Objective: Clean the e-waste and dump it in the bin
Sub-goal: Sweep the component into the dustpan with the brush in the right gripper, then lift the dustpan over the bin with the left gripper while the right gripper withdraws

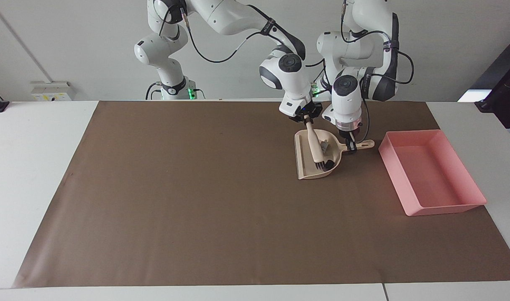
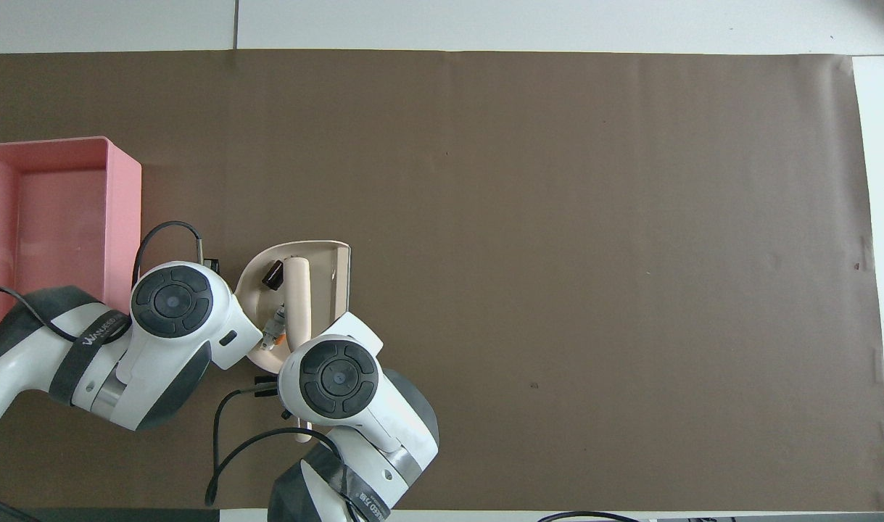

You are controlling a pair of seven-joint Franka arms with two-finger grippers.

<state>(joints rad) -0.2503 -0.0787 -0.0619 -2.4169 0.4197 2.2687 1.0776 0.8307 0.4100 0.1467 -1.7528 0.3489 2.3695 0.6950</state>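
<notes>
A beige dustpan (image 1: 304,166) (image 2: 338,267) lies on the brown mat, nearer to the robots than the middle. My left gripper (image 1: 351,145) is shut on its handle (image 1: 365,144). My right gripper (image 1: 307,120) is shut on the handle of a beige brush (image 1: 314,144) (image 2: 297,297), whose dark bristles rest inside the pan. Both e-waste bits lie in the pan: the white-and-green component (image 1: 325,146) (image 2: 274,330) and the dark block (image 2: 273,274) by the brush head. The pink bin (image 1: 445,207) (image 2: 122,217) stands beside the dustpan, toward the left arm's end. In the overhead view the wrists hide both grippers.
The brown mat (image 1: 196,200) covers most of the white table. A grey wall box (image 1: 52,90) sits past the table's edge at the right arm's end.
</notes>
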